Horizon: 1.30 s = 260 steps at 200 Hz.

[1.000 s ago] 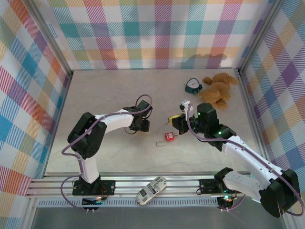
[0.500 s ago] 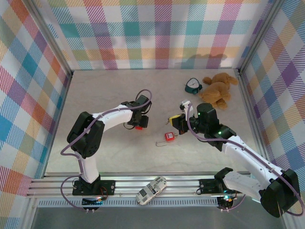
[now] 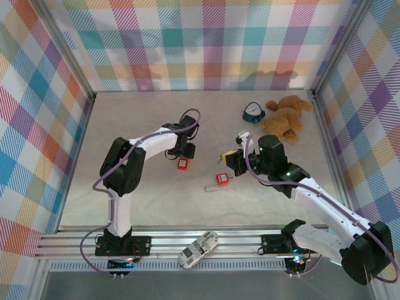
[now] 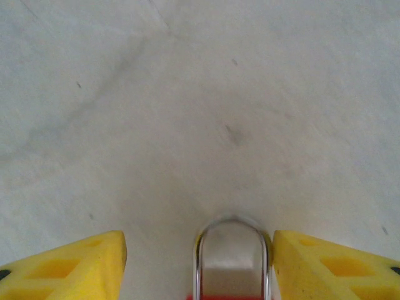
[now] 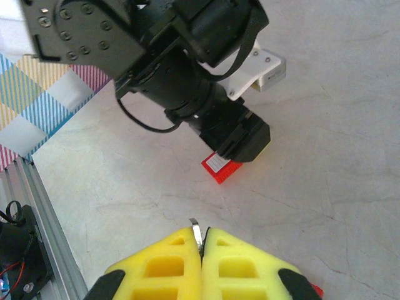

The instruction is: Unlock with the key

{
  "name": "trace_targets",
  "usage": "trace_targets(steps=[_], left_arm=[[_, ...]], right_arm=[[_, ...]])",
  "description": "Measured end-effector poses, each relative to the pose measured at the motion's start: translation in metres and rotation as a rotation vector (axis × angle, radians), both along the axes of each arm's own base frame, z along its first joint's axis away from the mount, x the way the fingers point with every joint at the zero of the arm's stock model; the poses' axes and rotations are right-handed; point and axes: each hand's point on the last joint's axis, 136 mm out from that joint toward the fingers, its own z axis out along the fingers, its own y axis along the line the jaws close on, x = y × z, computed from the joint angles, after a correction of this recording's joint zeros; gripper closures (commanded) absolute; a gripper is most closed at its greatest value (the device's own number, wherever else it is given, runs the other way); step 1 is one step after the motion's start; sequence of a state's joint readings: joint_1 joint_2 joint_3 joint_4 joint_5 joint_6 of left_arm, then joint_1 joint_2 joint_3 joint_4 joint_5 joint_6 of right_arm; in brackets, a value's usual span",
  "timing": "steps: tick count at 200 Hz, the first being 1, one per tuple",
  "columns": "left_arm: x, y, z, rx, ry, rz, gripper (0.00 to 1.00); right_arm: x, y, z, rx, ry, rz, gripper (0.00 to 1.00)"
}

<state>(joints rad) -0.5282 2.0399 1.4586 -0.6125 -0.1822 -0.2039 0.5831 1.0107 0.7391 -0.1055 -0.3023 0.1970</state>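
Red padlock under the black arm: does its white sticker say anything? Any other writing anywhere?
No text can be read.
White label on the red padlock: printed lines, too blurred to read.
White device on the front rail: dark markings, too small to read.

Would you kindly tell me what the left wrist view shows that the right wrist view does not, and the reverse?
The left wrist view adds the silver shackle, lying inside the open left hand. The right wrist view adds the right hand, shut on a thin metal piece that looks like the key, and the left arm seen from outside. Both share the red padlock and the pale table.
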Motion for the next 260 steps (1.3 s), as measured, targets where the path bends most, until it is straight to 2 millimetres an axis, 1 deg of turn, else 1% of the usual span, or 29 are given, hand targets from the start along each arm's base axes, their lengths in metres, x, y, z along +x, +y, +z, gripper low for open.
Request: trace_targets(steps=[22,47,62,101,127,142,175,208,222,241,260], left_arm=[[0.009,0.010,-0.006,0.017,0.007,0.021,0.39],[0.011,0.018,-0.006,0.029,0.000,0.034,0.39],[0.009,0.026,-0.005,0.046,-0.017,0.047,0.39],[-0.014,0.067,-0.004,0.112,-0.008,0.103,0.41],[-0.032,0.081,-0.005,0.115,-0.010,0.135,0.43],[-0.042,0.083,-0.007,0.094,-0.009,0.146,0.44],[-0.057,0.079,-0.010,0.027,-0.027,0.171,0.45],[-0.080,0.080,-0.006,0.004,-0.007,0.170,0.42],[-0.083,0.079,0.004,-0.002,-0.016,0.166,0.41],[-0.080,0.073,0.024,-0.017,-0.041,0.149,0.39],[-0.074,0.054,0.042,-0.046,-0.069,0.102,0.38]], right_arm=[[0.000,0.000,0.000,0.000,0.000,0.000,0.97],[0.000,0.000,0.001,0.001,-0.001,0.000,0.97],[0.000,0.000,0.001,0.002,-0.003,0.000,0.97],[0.000,0.000,0.001,0.002,-0.004,0.000,0.97],[-0.001,0.000,0.001,0.003,-0.003,0.000,0.96],[-0.001,0.000,0.002,0.003,-0.003,0.001,0.96],[-0.001,0.000,0.002,0.003,-0.003,0.000,0.97],[-0.001,0.000,0.002,0.005,-0.006,0.001,0.97],[-0.001,0.000,0.002,0.005,-0.005,0.001,0.96],[-0.001,0.000,0.002,0.005,-0.005,0.001,0.97],[-0.001,0.000,0.003,0.005,-0.006,0.001,0.97]])
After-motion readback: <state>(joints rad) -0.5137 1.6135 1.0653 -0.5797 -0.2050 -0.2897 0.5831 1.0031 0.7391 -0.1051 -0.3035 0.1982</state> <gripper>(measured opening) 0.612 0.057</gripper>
